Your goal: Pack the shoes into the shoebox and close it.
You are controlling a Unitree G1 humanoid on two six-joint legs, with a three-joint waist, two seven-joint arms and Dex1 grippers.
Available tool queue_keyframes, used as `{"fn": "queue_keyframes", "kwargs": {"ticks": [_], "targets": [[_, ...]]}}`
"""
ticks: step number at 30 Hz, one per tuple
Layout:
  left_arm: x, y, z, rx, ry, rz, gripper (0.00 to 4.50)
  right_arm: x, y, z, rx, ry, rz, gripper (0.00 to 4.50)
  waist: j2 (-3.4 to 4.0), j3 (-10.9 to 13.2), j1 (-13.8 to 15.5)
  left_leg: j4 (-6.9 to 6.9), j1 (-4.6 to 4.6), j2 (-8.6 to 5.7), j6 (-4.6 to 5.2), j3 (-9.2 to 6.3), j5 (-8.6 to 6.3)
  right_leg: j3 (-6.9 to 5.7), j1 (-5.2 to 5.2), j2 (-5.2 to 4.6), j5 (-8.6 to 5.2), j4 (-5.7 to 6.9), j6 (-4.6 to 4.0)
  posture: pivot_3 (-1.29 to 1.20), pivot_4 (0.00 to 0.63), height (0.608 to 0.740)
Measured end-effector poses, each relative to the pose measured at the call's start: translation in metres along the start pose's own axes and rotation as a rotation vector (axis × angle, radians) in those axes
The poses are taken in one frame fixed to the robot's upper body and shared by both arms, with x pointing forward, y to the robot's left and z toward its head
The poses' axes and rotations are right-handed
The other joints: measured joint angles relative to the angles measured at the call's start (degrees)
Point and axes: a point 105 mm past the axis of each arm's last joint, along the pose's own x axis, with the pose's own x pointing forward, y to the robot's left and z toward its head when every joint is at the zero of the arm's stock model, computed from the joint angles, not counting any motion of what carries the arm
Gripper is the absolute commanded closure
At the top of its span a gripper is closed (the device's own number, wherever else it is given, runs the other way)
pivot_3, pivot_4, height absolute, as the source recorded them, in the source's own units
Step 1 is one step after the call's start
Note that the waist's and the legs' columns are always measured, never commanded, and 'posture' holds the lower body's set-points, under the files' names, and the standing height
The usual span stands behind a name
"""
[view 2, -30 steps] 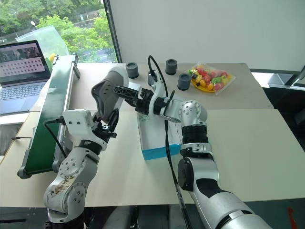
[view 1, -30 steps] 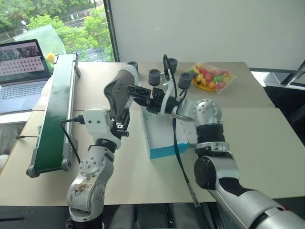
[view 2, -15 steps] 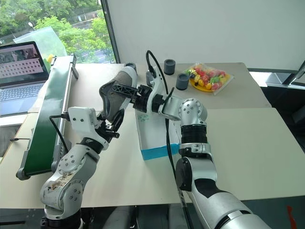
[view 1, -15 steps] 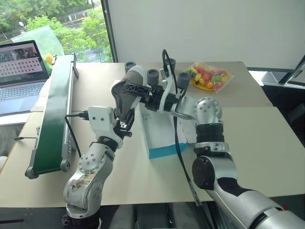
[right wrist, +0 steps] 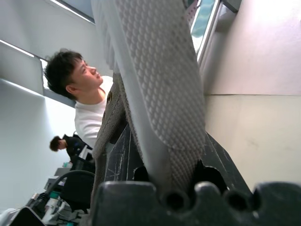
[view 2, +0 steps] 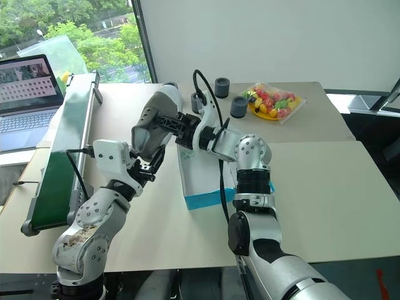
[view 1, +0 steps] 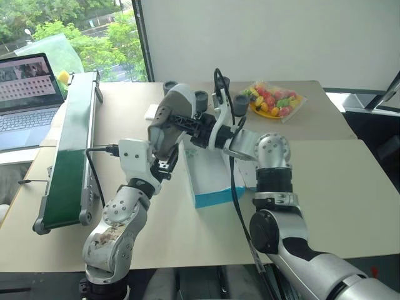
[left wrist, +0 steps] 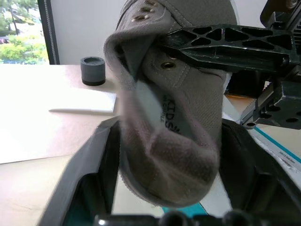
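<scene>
Left wrist view: right gripper [view 1: 177,119] jaws pinch the shoe [view 1: 169,122] (left gripper [view 1: 164,164] spread); carry it level over the shoebox [view 1: 209,178], then lower.

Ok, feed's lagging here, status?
Right claw shut on taupe sneaker. Left claw open beneath it. Open blue cardboard shoebox alongside, nothing blocking.

The beige table [view 1: 350,187] carries the shoebox [view 1: 209,178] and conveyor.
</scene>
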Motion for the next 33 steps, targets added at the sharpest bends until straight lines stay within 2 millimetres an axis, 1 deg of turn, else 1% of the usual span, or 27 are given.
{"fn": "queue_keyframes", "kwargs": {"ticks": [3,5,7,9,10,11,12,13,15,19,21,24,27,29,33], "targets": [[-0.003,0.002,-0.001,0.077,0.020,-0.045,0.10,-0.006,-0.007,0.014,0.025,-0.084,-0.041,4.03,0.01,0.00,-0.01,0.00,0.00,0.00,0.00,0.01,0.00,0.00,-0.01,0.00,0.00,0.01,0.00,0.00,0.150,0.739],[-0.010,0.000,-0.003,0.103,0.040,-0.120,0.10,-0.012,-0.017,0.033,0.045,-0.171,-0.101,4.03,0.03,0.02,-0.15,0.00,-0.01,-0.01,0.00,0.04,0.00,0.03,-0.04,0.00,0.00,0.01,0.00,0.00,0.150,0.739],[-0.018,-0.001,-0.001,0.125,0.048,-0.179,0.10,-0.021,-0.023,0.053,0.015,-0.220,-0.155,4.03,0.07,0.05,-0.09,-0.01,-0.01,-0.01,0.00,0.06,0.00,0.04,-0.06,0.01,0.00,0.00,0.00,0.00,0.150,0.739],[-0.029,0.007,0.002,0.181,0.067,-0.223,0.10,-0.037,-0.027,0.077,-0.072,-0.229,-0.244,4.03,0.12,0.08,0.04,-0.03,-0.03,-0.01,0.00,0.05,0.00,0.03,-0.06,0.01,-0.01,-0.04,0.00,0.00,0.150,0.739],[-0.031,0.010,0.003,0.191,0.071,-0.225,0.10,-0.041,-0.028,0.084,-0.086,-0.230,-0.264,4.03,0.13,0.09,0.10,-0.03,-0.02,-0.01,0.00,0.06,0.00,0.03,-0.05,0.00,-0.01,-0.06,0.01,0.00,0.150,0.739],[-0.035,0.014,0.004,0.207,0.088,-0.242,0.10,-0.047,-0.031,0.089,-0.124,-0.189,-0.320,4.03,0.14,0.09,0.03,-0.02,-0.03,-0.01,0.00,0.08,0.00,0.03,-0.04,0.00,-0.01,-0.09,0.01,0.00,0.150,0.739],[-0.039,0.015,0.002,0.220,0.112,-0.266,0.10,-0.054,-0.035,0.091,-0.161,-0.126,-0.388,4.03,0.14,0.09,-0.03,-0.03,-0.02,-0.01,0.01,0.08,0.00,0.03,-0.01,0.00,-0.01,-0.14,0.01,0.00,0.150,0.739],[-0.042,0.016,0.002,0.223,0.126,-0.288,0.10,-0.059,-0.039,0.090,-0.179,-0.071,-0.435,4.03,0.14,0.09,-0.05,-0.04,0.02,0.00,0.03,0.08,-0.02,0.03,0.02,0.00,-0.03,-0.16,0.00,0.00,0.150,0.739],[-0.046,0.016,0.001,0.227,0.146,-0.328,0.10,-0.065,-0.049,0.078,-0.186,0.049,-0.507,4.03,0.14,0.09,-0.33,-0.04,0.03,0.04,0.04,0.11,-0.02,0.05,0.03,0.04,-0.03,-0.15,0.00,0.00,0.150,0.739],[-0.053,0.010,-0.005,0.246,0.198,-0.419,0.10,-0.070,-0.075,0.037,-0.180,0.319,-0.642,4.03,0.15,0.09,-0.61,-0.04,0.05,0.06,0.05,0.16,-0.02,0.10,0.01,0.07,-0.02,-0.11,-0.01,0.00,0.150,0.739],[-0.055,0.007,-0.007,0.242,0.210,-0.449,0.10,-0.073,-0.084,0.023,-0.187,0.409,-0.689,4.03,0.17,0.11,-0.35,-0.03,0.00,0.04,0.05,0.15,-0.02,0.10,-0.01,0.05,-0.02,-0.14,0.00,0.00,0.150,0.739],[-0.058,0.004,-0.008,0.247,0.225,-0.497,0.10,-0.076,-0.095,0.012,-0.209,0.484,-0.728,4.03,0.17,0.11,-0.08,-0.03,0.00,0.04,0.05,0.13,-0.02,0.09,0.00,0.05,-0.02,-0.16,0.01,0.00,0.150,0.739],[-0.065,0.004,-0.012,0.262,0.269,-0.547,0.10,-0.080,-0.111,0.001,-0.233,0.544,-0.778,4.03,0.20,0.12,-0.12,-0.03,0.01,0.04,0.05,0.15,-0.02,0.09,-0.02,0.05,-0.02,-0.15,0.01,0.00,0.150,0.739],[-0.069,0.005,-0.014,0.264,0.288,-0.562,0.10,-0.084,-0.118,-0.001,-0.237,0.560,-0.793,4.03,0.20,0.13,-0.08,-0.03,0.01,0.04,0.05,0.14,-0.02,0.09,-0.02,0.05,-0.02,-0.15,0.01,0.00,0.150,0.739],[-0.073,0.009,-0.013,0.290,0.303,-0.585,0.10,-0.082,-0.119,0.000,-0.262,0.587,-0.793,4.03,0.21,0.14,-0.24,-0.03,0.03,0.05,0.05,0.15,-0.02,0.09,-0.04,0.06,-0.02,-0.14,0.01,0.00,0.150,0.739]]}}
